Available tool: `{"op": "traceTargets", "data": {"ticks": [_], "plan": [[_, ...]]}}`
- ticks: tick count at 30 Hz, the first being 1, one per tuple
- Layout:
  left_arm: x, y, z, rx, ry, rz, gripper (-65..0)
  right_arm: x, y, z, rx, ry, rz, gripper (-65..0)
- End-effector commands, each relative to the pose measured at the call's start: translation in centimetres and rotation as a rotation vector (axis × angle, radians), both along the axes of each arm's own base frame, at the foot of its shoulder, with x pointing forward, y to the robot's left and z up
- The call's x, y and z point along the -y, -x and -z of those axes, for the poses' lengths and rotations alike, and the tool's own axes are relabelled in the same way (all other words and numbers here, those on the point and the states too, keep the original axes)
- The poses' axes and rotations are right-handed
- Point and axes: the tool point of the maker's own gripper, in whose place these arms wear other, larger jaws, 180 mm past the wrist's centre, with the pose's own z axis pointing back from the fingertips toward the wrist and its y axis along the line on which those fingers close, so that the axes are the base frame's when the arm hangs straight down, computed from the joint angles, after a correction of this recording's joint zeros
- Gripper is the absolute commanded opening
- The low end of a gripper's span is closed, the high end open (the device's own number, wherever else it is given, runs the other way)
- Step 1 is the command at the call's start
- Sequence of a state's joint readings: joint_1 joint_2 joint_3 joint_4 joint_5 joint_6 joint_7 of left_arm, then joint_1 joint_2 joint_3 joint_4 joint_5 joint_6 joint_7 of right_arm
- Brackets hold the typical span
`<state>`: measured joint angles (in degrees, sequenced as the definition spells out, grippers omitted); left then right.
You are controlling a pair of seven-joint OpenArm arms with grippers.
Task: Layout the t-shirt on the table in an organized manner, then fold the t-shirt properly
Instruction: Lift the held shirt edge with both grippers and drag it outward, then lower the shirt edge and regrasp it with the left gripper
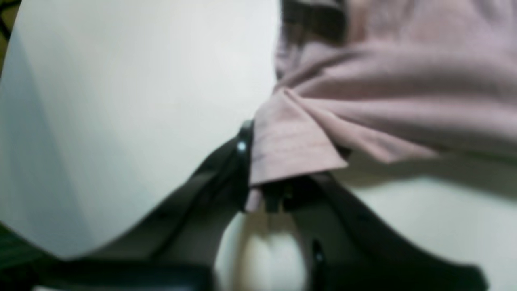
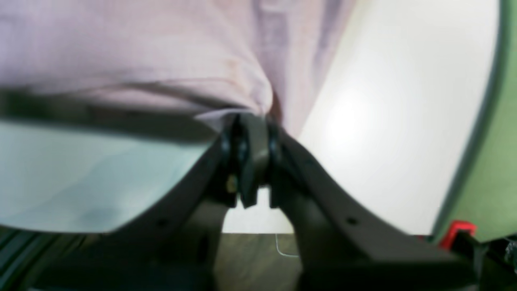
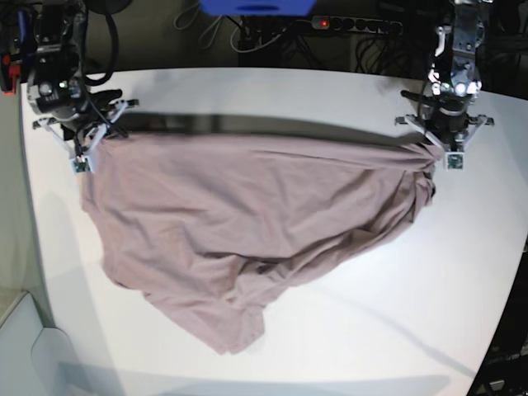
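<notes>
The dusty-pink t-shirt (image 3: pixel 247 223) is stretched wide across the far half of the white table (image 3: pixel 396 313), its lower part bunched and trailing toward the front. My left gripper (image 3: pixel 437 150) pinches the shirt's corner at the right of the base view. In the left wrist view the hem (image 1: pixel 295 149) drapes over that gripper (image 1: pixel 274 178), which is shut on cloth. My right gripper (image 3: pixel 92 142) holds the opposite corner at the left. Its jaws (image 2: pixel 248 133) stand nearly together with the pink cloth (image 2: pixel 141 52) caught at their tips.
A power strip (image 3: pixel 346 25) and cables lie behind the table's far edge, beside a blue object (image 3: pixel 256 7). A red clamp (image 2: pixel 456 230) sits by the table's rim in the right wrist view. Bare tabletop (image 1: pixel 121 101) lies beside the left gripper.
</notes>
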<state>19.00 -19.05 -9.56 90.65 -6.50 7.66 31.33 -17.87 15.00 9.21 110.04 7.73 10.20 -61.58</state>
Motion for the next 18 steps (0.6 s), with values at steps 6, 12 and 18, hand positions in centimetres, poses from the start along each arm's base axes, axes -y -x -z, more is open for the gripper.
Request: {"op": "traceTargets", "data": {"ticks": [6,12,18], "plan": [[-1.3,-0.9,-3.1,0.102,-0.008,-0.074,-19.7,0.6,-0.5,-1.2,0.043,0.023,0.005,-30.4],[-0.8,-1.4,-4.3,0.134,-0.008,-0.056,-3.7,2.5,-1.5,-4.3,0.136,0.059,0.057,-28.1],[-0.2,-0.5,-5.6,0.153,-0.017,-0.035,-3.7,2.9,-3.9,-6.2,0.208,0.074,0.05,-28.0]]}}
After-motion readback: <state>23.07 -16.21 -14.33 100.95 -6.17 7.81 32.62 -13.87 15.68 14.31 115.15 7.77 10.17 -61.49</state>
